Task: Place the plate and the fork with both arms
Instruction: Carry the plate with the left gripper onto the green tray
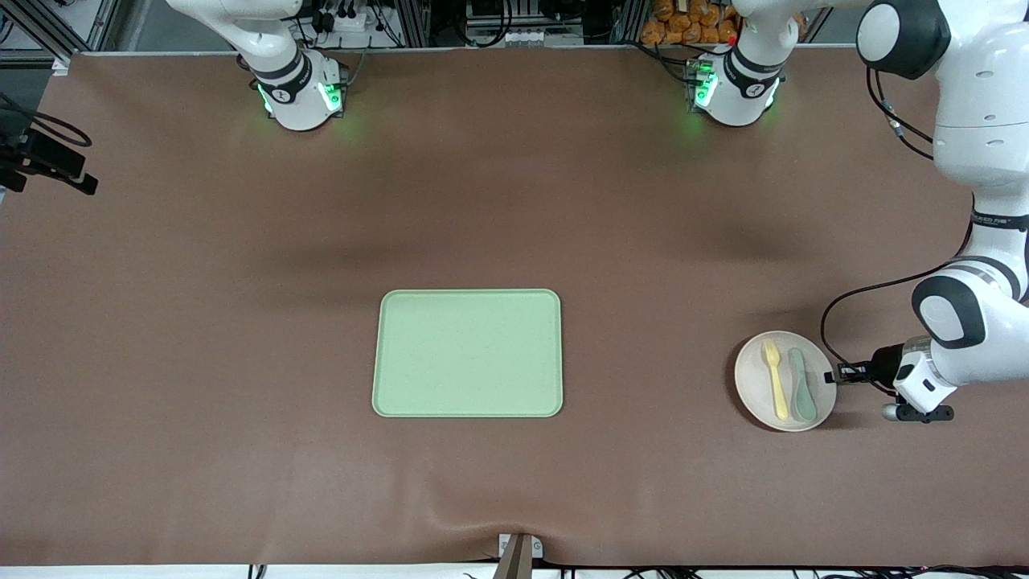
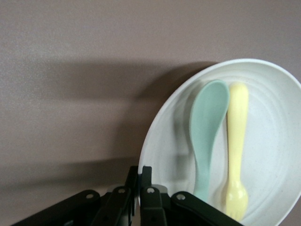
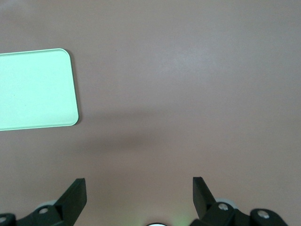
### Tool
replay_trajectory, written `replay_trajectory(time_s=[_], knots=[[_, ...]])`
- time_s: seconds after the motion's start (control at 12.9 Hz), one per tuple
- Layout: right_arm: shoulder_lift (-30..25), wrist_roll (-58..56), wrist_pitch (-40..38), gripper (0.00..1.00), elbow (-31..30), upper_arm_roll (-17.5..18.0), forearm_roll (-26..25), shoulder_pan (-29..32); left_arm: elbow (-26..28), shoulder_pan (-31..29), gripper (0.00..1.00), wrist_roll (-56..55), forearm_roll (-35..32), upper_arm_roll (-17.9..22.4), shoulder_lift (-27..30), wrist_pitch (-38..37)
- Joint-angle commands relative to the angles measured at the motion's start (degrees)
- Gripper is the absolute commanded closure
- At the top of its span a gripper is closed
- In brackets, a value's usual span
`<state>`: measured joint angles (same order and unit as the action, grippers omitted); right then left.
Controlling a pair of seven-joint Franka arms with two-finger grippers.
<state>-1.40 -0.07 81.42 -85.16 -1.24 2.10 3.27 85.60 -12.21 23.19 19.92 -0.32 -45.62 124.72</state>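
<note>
Plate (image 1: 756,386): on the table toward the left arm's end, well apart from the green tray (image 1: 468,354); tilted in the left wrist view
Fork (image 1: 776,389): in the plate, beside the spoon (image 1: 801,386)
Left gripper (image 1: 836,375): fingers pinched on the plate's rim
Right gripper (image 3: 139,197): fingers wide apart, empty; over bare table near the tray

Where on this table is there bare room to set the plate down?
The green tray is bare, with brown table all round it. It's crowded only at the left arm's end: the plate carries fork and spoon, left gripper at its rim.
</note>
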Motion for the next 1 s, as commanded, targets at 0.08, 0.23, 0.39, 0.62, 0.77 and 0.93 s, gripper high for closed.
replay_trajectory(time_s=[0.08, 0.23, 0.39, 0.62, 0.77, 0.93], knots=[[0.3, 1.0, -0.6, 0.00, 0.9, 0.1, 0.1, 0.2, -0.9, 0.2, 0.99, 1.2, 1.2, 0.1, -0.2, 0.3], [0.3, 1.0, -0.6, 0.00, 0.9, 0.1, 0.1, 0.2, -1.0, 0.1, 1.00, 1.2, 1.2, -0.6, 0.2, 0.2], [0.3, 1.0, -0.6, 0.00, 0.9, 0.2, 0.1, 0.2, -1.0, -0.5, 1.00, 1.2, 0.7, -2.2, 1.1, -0.4], [0.3, 1.0, -0.6, 0.00, 0.9, 0.1, 0.1, 0.2, -2.1, -0.5, 1.00, 1.0, 0.8, -4.4, 1.8, -2.1], [0.3, 1.0, -0.6, 0.00, 0.9, 0.1, 0.1, 0.2, -2.9, -0.5, 1.00, 0.9, 1.2, -6.3, 1.8, -2.4], [0.3, 1.0, -0.6, 0.00, 0.9, 0.1, 0.1, 0.2, -3.1, -0.2, 1.00, -0.2, 1.4, -8.1, 1.8, -3.7]])
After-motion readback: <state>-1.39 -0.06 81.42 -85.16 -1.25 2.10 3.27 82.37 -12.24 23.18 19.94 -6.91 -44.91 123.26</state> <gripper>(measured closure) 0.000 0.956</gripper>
